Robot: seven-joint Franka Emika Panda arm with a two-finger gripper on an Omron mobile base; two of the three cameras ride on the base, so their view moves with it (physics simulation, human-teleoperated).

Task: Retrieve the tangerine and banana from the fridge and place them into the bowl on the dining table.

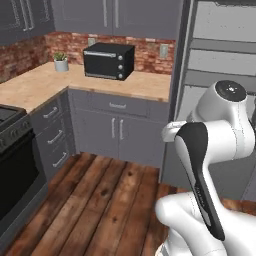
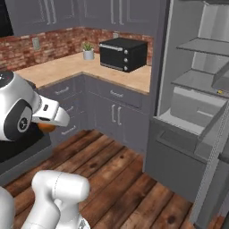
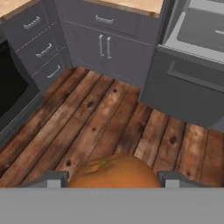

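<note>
Tangerine was out of the open fridge, pinched between the tool fingers over the floor beside it; banana fetch and both bowl drops remained.

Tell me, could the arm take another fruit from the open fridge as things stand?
Probably not yet. The fridge stands open, so its shelves look free, but the fingers are closed around the tangerine and point down at the floor beside the fridge.
</note>
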